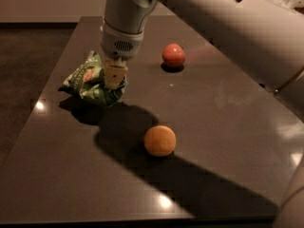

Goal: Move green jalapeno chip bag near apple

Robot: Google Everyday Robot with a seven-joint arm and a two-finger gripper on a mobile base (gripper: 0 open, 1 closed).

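Note:
The green jalapeno chip bag (90,82) hangs crumpled and lifted just above the dark table (223,127), left of centre, with its shadow under it. My gripper (114,80) comes down from the white arm and is shut on the bag's right side. The apple (173,55), red-orange and glossy, sits on the table farther back, to the right of the gripper and apart from the bag.
A matte orange round fruit (160,140) lies on the table in front of the gripper. The white arm (223,27) spans the upper right. The table's left edge runs close to the bag.

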